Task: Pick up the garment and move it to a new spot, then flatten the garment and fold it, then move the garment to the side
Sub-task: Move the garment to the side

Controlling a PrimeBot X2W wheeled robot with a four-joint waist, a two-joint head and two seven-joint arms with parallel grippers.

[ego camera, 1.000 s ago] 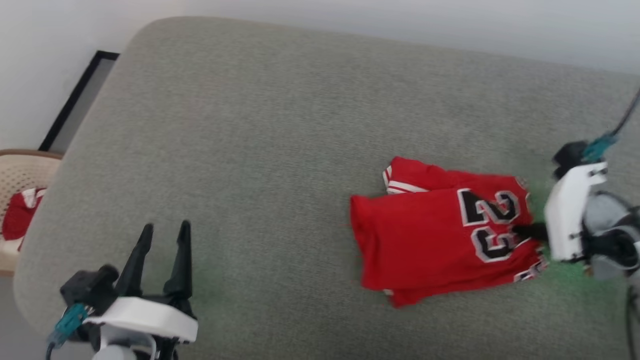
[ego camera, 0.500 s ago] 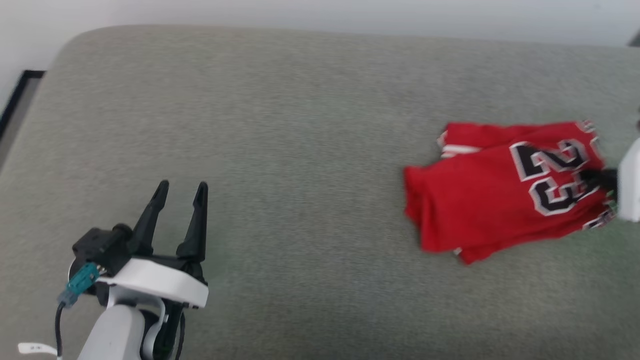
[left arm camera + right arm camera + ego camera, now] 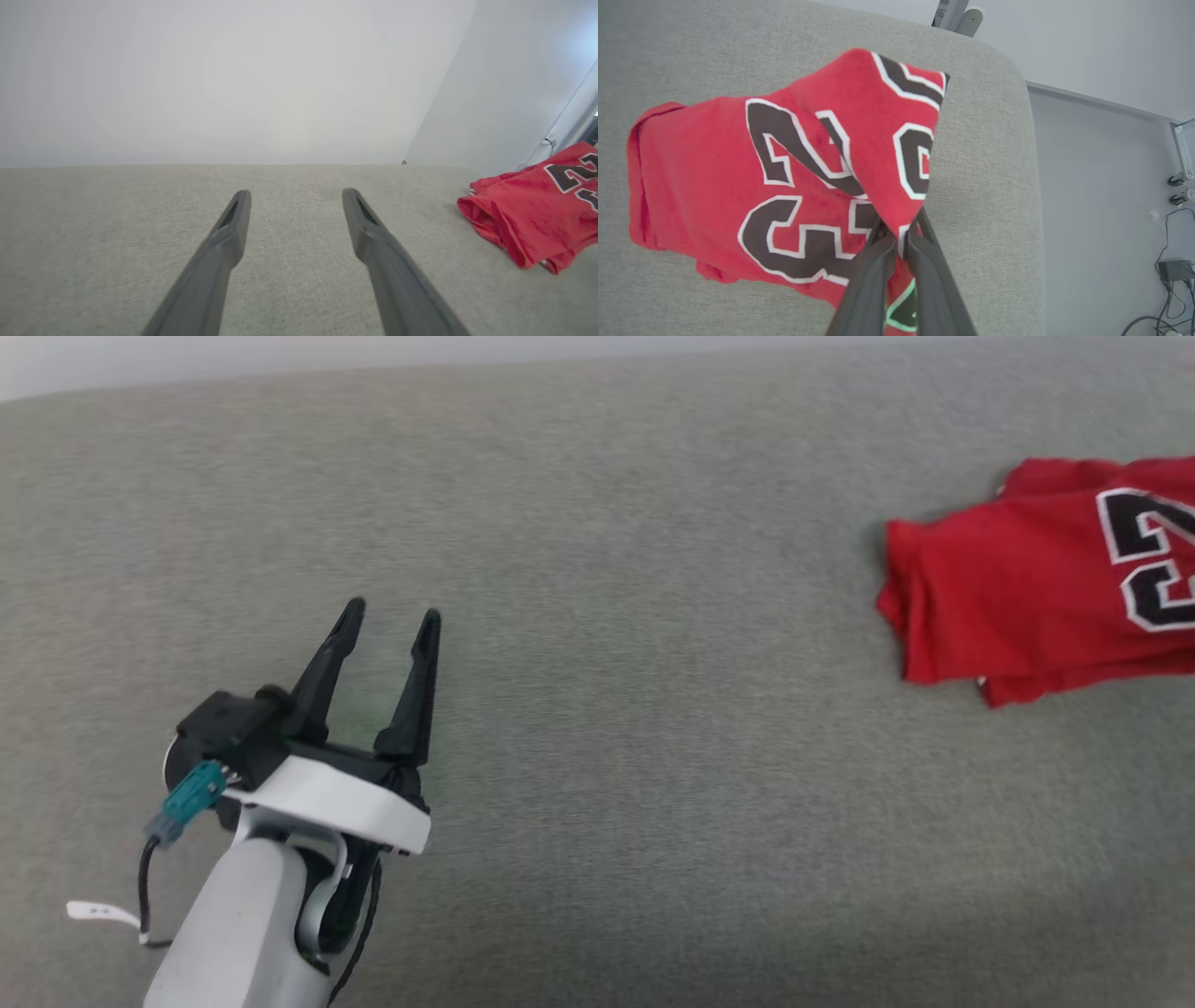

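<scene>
The right gripper (image 3: 899,235) has its two dark fingers pressed together on a fold of the red jersey-style shirt with black, white-outlined numerals (image 3: 700,154), pinching it at the numbered end and drawing that end up into a peak. On the flat part next to the pinch the number 23 reads clearly. The raised flap carries more black, white-edged marks, one rounded like an O, which cannot be read as a word.

From the pinch the folded shirt stretches away across the grey woven fabric cushion (image 3: 990,154), the rest of it resting on the cloth. In the head view its long axis runs across the picture with a slight tilt. The plain red folded end points towards the robot's left, and the numbered end is cut off by the right edge.

The left gripper (image 3: 392,612) hovers over bare cushion well apart from the shirt, fingers spread wide with nothing between them.

Beyond the cushion's rounded edge lie a pale grey floor (image 3: 1092,196), a small dark box with cables (image 3: 1174,270) and a plain white wall (image 3: 233,70).
</scene>
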